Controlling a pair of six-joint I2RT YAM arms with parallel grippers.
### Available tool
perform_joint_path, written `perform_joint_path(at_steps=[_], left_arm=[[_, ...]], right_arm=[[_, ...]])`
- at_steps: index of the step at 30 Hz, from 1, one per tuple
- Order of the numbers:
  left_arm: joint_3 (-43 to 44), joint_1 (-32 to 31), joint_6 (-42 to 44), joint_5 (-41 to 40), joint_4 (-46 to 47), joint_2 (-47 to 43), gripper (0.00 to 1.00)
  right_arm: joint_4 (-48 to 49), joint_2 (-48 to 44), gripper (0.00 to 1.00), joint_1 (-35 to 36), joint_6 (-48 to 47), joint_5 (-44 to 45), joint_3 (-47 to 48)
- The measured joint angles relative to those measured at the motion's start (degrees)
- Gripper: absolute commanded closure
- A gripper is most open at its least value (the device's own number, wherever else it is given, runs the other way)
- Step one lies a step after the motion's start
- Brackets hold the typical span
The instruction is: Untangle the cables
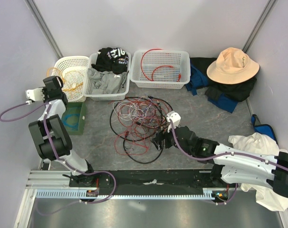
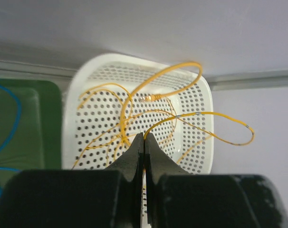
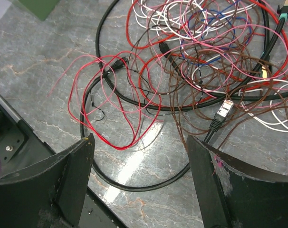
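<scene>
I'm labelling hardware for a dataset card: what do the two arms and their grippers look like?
The left arm and right arm have bulky black joints and white shells, each trailed by a lilac hose. A white block sits at each wrist. The fingers are black wedges; one right finger carries pink scuffs.

The top external view hangs above and behind the arm bases (image 1: pixel 82 179), facing down and forward over the whole table (image 1: pixel 220 121). The left wrist camera sits right behind the left gripper (image 2: pixel 144 140), looking along fingers pressed onto a yellow cable (image 2: pixel 206 113) toward the white basket (image 2: pixel 110 59) — very close range; overhead, that basket lies at the far left. The right wrist camera peers steeply down between the spread fingers of the right gripper (image 3: pixel 140 138), near the cable tangle (image 3: pixel 206 61) — the same heap that fills the overhead view's middle.
</scene>
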Motion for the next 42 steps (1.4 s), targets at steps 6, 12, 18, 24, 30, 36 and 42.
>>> perform_joint_path(at_steps=[6, 12, 18, 24, 30, 36, 42], left_arm=[[-1.49, 0.00, 0.02, 7.34, 14.25, 7.56, 0.98], [-2.08, -0.04, 1.40, 10.62, 22.53, 12.07, 0.10], [-1.07, -0.04, 2.25, 13.84, 19.56, 11.50, 0.00], [-5.84, -0.17, 2.21, 16.57, 14.73, 1.70, 0.00], [-15.17, -1.81, 2.14, 17.64, 12.31, -15.87, 0.00], [-23.10, -9.64, 2.69, 17.14, 8.41, -33.51, 0.03], [-30.88, -33.73, 4.35, 13.42, 2.78, -45.53, 0.09]], right_arm=[[1.46, 3.58, 0.15, -0.02, -0.52, 0.00, 0.02], [2.14, 6.93, 0.14, -0.04, -0.85, -0.04, 0.90], [2.91, 7.50, 0.15, -0.07, -0.63, -0.52, 1.64], [2.97, 3.98, 0.15, -0.07, 0.76, -1.73, 1.44], [3.85, -0.96, 0.15, -0.07, 2.05, -1.25, 0.31], [3.96, -0.74, 0.16, -0.09, 2.21, 0.72, 0.11], [5.01, 6.47, 0.21, -0.31, 2.21, 2.73, 0.11]])
